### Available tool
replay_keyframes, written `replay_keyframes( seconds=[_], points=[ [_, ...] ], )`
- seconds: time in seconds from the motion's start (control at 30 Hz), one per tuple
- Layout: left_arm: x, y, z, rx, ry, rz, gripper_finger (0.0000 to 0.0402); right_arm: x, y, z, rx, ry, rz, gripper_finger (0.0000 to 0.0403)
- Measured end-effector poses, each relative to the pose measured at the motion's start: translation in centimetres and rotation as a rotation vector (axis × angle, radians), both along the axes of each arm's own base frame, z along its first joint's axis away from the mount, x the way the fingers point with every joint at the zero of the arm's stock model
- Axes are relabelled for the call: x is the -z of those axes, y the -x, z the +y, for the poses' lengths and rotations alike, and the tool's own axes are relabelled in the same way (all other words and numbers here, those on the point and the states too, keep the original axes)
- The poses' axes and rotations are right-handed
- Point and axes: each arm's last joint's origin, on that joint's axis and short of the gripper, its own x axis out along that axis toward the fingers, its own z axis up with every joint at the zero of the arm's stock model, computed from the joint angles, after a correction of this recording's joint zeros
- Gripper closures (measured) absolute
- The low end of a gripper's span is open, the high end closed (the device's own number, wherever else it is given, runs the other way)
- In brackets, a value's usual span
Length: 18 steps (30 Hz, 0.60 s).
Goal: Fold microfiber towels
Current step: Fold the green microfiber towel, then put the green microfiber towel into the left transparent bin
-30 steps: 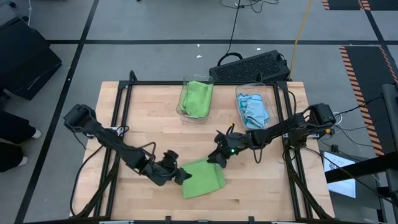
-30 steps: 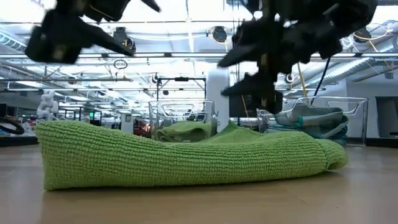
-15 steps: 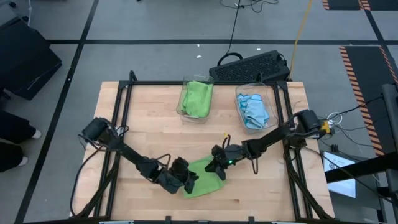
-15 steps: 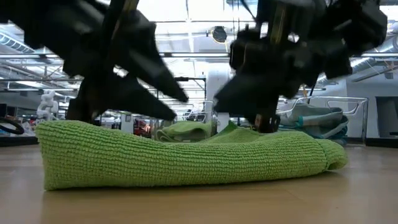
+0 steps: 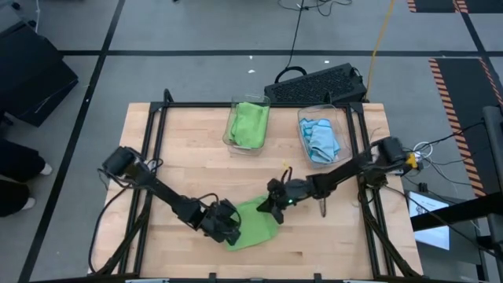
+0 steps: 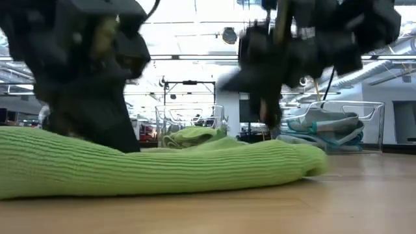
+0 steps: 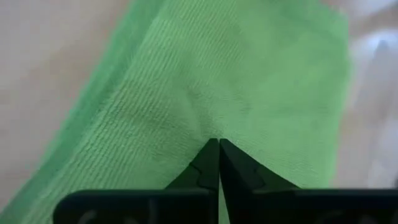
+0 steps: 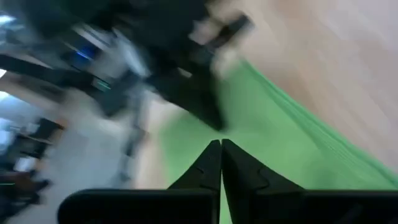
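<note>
Left claw point(image 5: 230, 231): you have it down on the near-left end of the green towel point(image 5: 253, 222), fingers pressed together. In the left wrist view the two dark fingertips point(image 7: 218, 163) meet at a point right on the cloth; whether a fold of fabric is caught between them you cannot tell.

Right claw point(image 5: 269, 206): it sits at the far-right corner of the same towel, fingers pressed together too — the right wrist view shows its tips closed with green cloth just past them. It looks to be above the towel, not touching it, though that view is blurred, so take it as likely only.

Green towel: it lies flat and folded on the wooden table point(image 5: 181, 149), with the left claw on its near end and the right claw above its far end.

Other towels: beyond both claws, at the table's far edge, a clear bin point(image 5: 248, 124) holds more green cloth point(image 5: 250, 122), and the bin point(image 5: 321, 134) beside it — out past the right claw — holds light blue cloths point(image 5: 320, 137).

Case point(image 5: 316, 84): a black one with a handle lies off the table's far side, behind the bins.
</note>
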Motion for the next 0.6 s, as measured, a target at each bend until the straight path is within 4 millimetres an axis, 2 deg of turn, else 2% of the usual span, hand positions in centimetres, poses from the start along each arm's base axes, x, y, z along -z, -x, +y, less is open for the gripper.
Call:
replay_keyframes(
  seconds=[0.1,0.27,0.37,0.47,0.6],
  points=[
    [-2.3,1.1,0.4,-0.03,-0.006,0.003,0.0392,-2.8,0.6,0.1,0.007,0.009,-0.054,0.0402],
    [-4.8,2.8,0.2,-0.065,-0.037,-0.034,0.0392,-5.2,2.3,0.4,0.045,0.064,-0.011,0.0402],
    [-5.7,3.0,-0.6,-0.039,-0.02,-0.092,0.0392,-5.1,3.3,1.0,0.017,0.083,0.075,0.0402],
    [-5.7,3.4,-1.4,-0.016,-0.005,-0.103,0.0392,-4.7,4.0,1.6,0.013,0.061,0.158,0.0403],
    [-5.2,3.8,-2.2,-0.068,0.06,-0.094,0.0392,-4.1,4.6,2.2,0.042,-0.008,0.256,0.0403]
  ],
)
